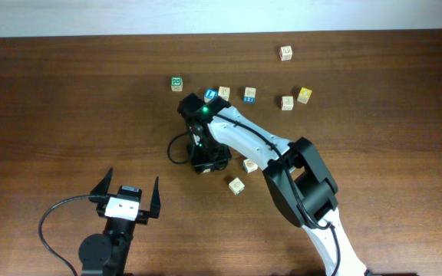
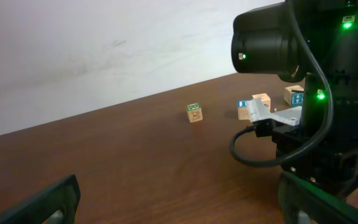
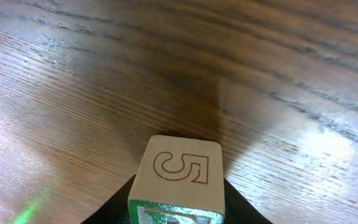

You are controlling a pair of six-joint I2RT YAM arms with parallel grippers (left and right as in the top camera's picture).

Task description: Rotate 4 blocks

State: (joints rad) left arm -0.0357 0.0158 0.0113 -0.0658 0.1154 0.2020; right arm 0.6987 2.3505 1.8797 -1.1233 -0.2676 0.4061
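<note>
— Looking down from overhead: spotting the left gripper (image 1: pixel 126 201) near the front of the table (image 1: pixel 52 115), jaws spread wide, clasping nothing.
— And the right gripper (image 1: pixel 210 159)?
— Bent over mid-table at the end of the right arm (image 1: pixel 298 176), stretched in from the lower right; hiding its own jaws and whatever sits beneath. Just beside that arm, a pale block with red marks (image 1: pixel 250 165); nearer the front, another marked pale block (image 1: pixel 236 185), apart from the first.
— Further back?
— Finding a green-marked block (image 1: pixel 176 83) alone at the left end of a loose row, then a blue-faced cube (image 1: pixel 211 95) and, well to the right, a yellow-faced cube (image 1: pixel 305 95).
— From the left wrist?
— Showing its own fingers (image 2: pixel 42 205) at the bottom corners, far apart, nothing between. Beyond, the green-marked block lying flat on the wood, with the right arm dark at the right.
— And the right wrist?
— Catching a block with a red-brown 5 (image 3: pixel 179 171) on top and a green face toward the lens, between two dark fingers, jaws opening to let it go. Cannot tell whether touching the table or raised.
</note>
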